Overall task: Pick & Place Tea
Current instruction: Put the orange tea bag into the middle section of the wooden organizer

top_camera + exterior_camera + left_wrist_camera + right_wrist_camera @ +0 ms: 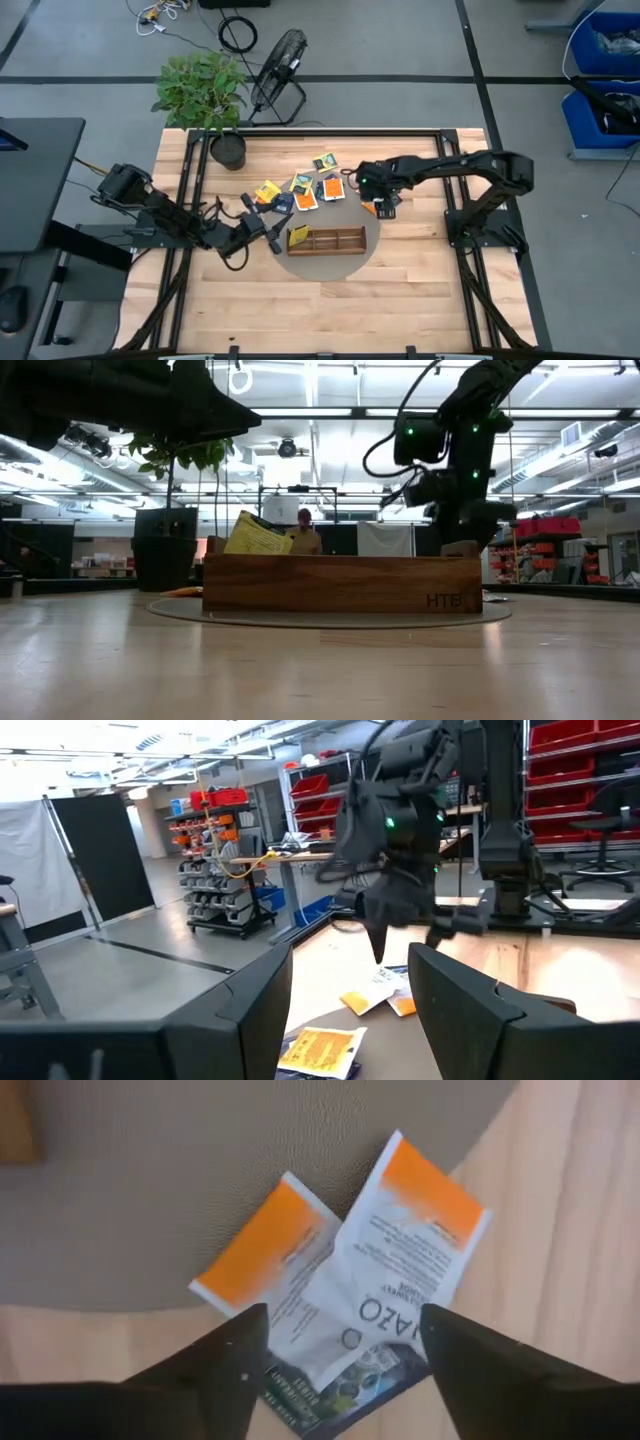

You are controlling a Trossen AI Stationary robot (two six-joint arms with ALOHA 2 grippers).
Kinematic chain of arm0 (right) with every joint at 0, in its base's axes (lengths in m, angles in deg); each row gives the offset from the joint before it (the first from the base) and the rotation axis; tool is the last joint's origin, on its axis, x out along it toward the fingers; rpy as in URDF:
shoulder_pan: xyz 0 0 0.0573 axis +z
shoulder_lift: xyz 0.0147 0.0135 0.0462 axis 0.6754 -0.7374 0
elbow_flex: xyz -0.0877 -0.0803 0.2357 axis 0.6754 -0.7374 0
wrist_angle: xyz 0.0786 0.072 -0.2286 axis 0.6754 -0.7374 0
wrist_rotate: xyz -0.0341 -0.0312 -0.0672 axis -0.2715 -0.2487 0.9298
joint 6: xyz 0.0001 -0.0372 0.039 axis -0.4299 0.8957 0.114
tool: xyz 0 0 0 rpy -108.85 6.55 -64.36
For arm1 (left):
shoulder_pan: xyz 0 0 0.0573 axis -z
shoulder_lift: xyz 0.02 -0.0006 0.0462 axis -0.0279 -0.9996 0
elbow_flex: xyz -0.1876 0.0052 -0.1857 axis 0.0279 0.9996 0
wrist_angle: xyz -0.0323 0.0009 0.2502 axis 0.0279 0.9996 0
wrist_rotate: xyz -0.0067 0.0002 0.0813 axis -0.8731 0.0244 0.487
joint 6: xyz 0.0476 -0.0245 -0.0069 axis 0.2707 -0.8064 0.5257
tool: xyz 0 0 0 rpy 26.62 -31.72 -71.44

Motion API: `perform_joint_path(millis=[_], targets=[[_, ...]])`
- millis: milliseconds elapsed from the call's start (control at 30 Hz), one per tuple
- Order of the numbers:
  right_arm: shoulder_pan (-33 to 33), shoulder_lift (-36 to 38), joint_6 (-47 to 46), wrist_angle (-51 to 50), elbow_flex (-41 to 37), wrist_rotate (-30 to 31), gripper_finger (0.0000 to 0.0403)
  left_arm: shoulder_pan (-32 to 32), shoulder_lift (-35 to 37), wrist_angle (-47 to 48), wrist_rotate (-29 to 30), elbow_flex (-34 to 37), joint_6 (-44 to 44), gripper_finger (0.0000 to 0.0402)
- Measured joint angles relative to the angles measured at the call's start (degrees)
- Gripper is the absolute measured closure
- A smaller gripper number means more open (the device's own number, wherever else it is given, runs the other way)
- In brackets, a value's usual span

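Right wrist view: two orange-and-white tea packets [340, 1270] lie overlapped, straddling the edge of the grey round mat [150, 1160] and the bare wood, with a darker packet [330, 1385] partly under them. Right gripper [335, 1350] hangs just above this small pile, fingers apart, nothing between them.

Handling, judged: packets look thin, light, papery and a little slick. Flat on the surface they give little to bite on. The best hold seems to be across a free corner or lifted edge of the top packet. Overlap risks dragging a second packet along.

High view: more packets [305, 190] scattered on the mat behind the wooden tray [325, 240]; one yellow packet [297, 236] already stands in the tray's left-end compartment, tilted. Right gripper's pile sits just right of the tray's right end.

Left gripper [262, 228] waits near the tray's left end. Left wrist view shows its fingers [255, 1010] apart and empty, a yellow packet [322, 1050] on the table beyond them.

Hard to make out: the dark packet's full outline under the pile; exact packet count in the scatter; low view hides the tray's inside behind its front wall, only the yellow packet's top showing. A person shows far behind the tray, unclear.
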Motion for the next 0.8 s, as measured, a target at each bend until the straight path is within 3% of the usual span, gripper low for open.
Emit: perform_joint_path(millis=[133,267,467,800], targets=[[1.46,-2.94,1.75,2.76,0.00,6.19,0.0090,0.00,0.00,0.04,0.00,0.00,0.42,0.0195],[2.92,-4.40,3.18,3.68,0.00,7.04,0.0083,0.00,-0.01,0.47,-0.02,0.00,0.63,0.0195],[5.14,-4.41,4.08,2.98,0.00,12.28,0.0103,0.00,-0.02,0.59,-0.02,0.00,1.39,0.0195],[7.59,-4.28,3.81,5.59,-4.82,13.32,0.0133,0.00,-0.01,0.59,-0.02,0.00,1.65,0.0195]])
